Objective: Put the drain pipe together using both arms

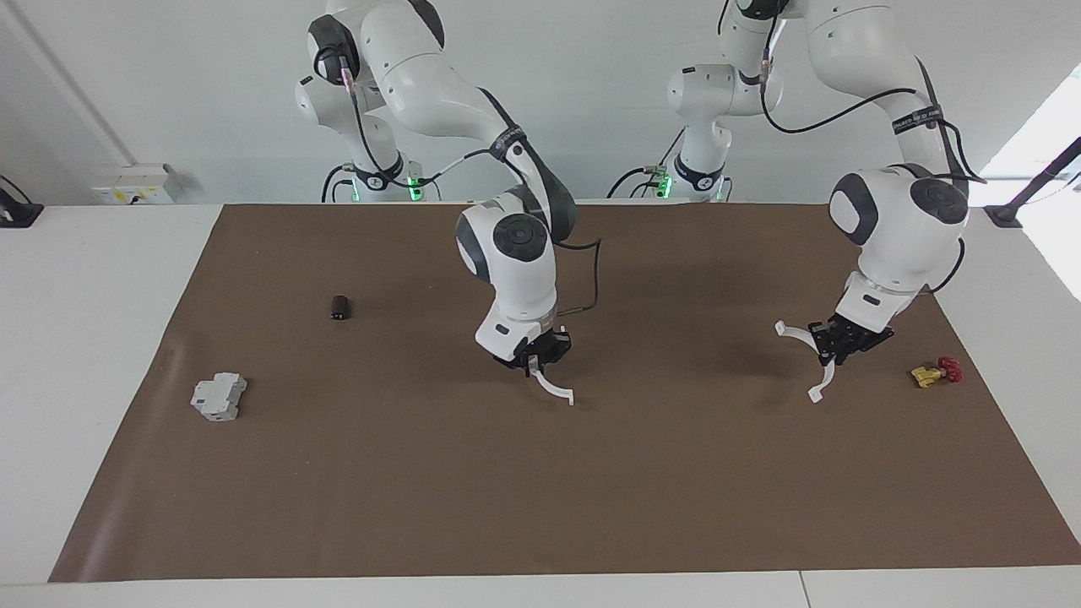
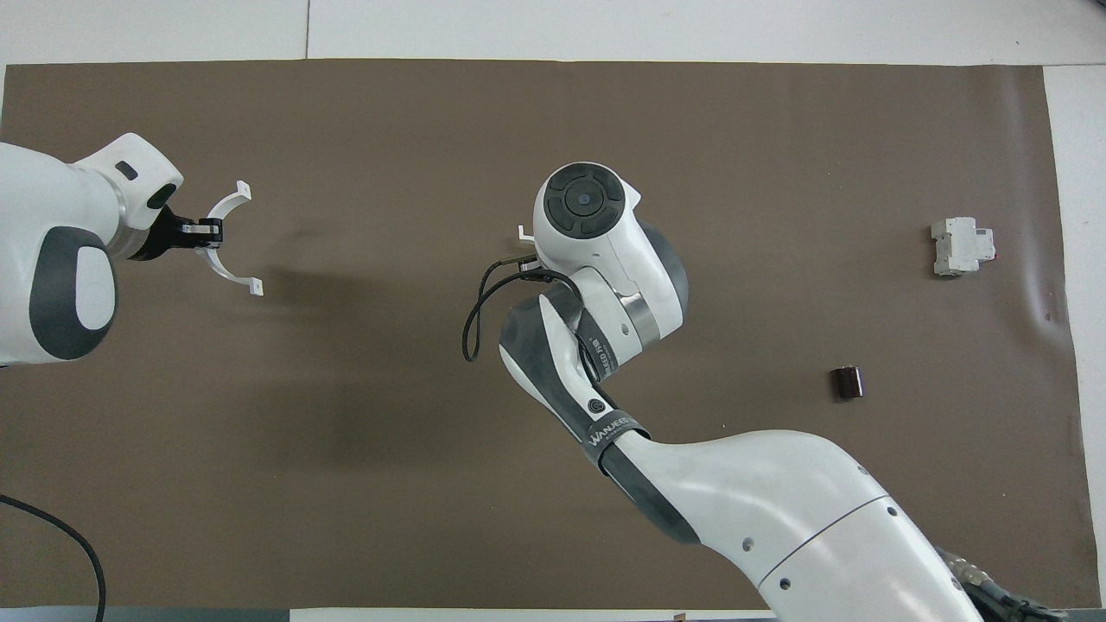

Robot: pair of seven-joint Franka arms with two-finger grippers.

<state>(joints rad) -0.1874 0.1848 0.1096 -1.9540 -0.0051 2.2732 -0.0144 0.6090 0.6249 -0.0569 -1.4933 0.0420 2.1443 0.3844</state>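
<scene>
The drain pipe is in two white half-circle arcs. My left gripper (image 1: pixel 836 344) is shut on the middle of one arc (image 1: pixel 801 336), held in the air over the mat at the left arm's end; it also shows in the overhead view (image 2: pixel 226 206), in the left gripper (image 2: pixel 206 231). My right gripper (image 1: pixel 534 361) is shut on the middle of the other arc (image 1: pixel 556 388), held low over the middle of the mat. In the overhead view the right arm's wrist hides that arc except one tab (image 2: pixel 524 232).
A small yellow valve with a red knob (image 1: pixel 936 371) lies near the left gripper at the mat's edge. A grey boxy block (image 1: pixel 219 396) and a small dark cylinder (image 1: pixel 340 306) lie at the right arm's end of the brown mat (image 1: pixel 540 507).
</scene>
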